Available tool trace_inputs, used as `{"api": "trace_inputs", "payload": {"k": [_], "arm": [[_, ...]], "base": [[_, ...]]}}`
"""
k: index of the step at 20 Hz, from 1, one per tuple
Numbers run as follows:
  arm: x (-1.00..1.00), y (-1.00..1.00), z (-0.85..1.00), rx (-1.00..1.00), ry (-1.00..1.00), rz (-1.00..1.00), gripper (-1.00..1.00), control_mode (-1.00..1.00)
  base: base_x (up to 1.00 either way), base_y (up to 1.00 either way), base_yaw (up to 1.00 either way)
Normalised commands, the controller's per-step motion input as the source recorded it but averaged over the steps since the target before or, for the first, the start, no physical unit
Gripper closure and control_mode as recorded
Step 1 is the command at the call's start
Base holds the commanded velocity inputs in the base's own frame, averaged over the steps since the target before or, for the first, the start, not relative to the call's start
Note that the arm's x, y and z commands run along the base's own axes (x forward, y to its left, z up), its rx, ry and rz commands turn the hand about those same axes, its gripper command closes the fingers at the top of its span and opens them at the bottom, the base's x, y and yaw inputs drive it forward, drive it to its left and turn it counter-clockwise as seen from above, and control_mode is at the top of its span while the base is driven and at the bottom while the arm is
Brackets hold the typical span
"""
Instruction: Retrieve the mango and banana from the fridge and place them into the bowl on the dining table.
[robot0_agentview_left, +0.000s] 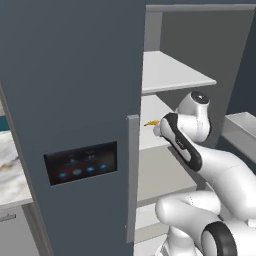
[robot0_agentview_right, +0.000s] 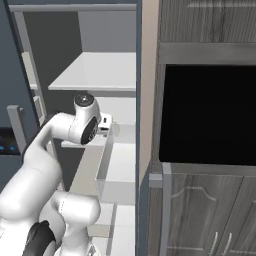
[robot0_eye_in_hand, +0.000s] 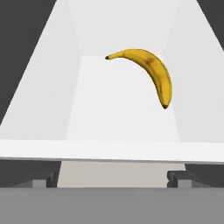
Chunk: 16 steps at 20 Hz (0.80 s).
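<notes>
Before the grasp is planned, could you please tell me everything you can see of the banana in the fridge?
The slim curved yellow banana has a brown-speckled skin and dark tips at both ends. It lies flat on a white inner shelf of the dark slate-blue fridge, toward the back and one side wall, arching like a crescent. Only the shelf touches it. In the left base view just its yellow tip peeks out beside the arm.

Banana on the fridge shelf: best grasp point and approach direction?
Grip the banana at mid-body, near the top of its arc, jaws closing across its thin width. It lies flat on the white shelf, far from the front edge and near one side wall, so probably come in from the shelf's open front and descend from above. The gripper is open, short of it.
</notes>
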Motion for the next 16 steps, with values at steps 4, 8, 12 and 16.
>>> {"api": "trace_inputs", "payload": {"k": [4,8,12,16], "arm": [[0.04,-0.08,-0.32,0.0,-0.01,0.0,-1.0,-1.0],[0.0,-0.1,-0.14,0.0,-0.09,0.0,-1.0,-1.0],[0.17,-0.07,0.0,0.0,-0.04,0.0,-1.0,-1.0],[0.27,-0.1,0.0,0.0,0.0,0.0,-1.0,-1.0]], "base": [[0.0,0.0,0.0],[0.0,0.0,0.0],[0.0,0.0,0.0],[0.0,0.0,0.0]]}}
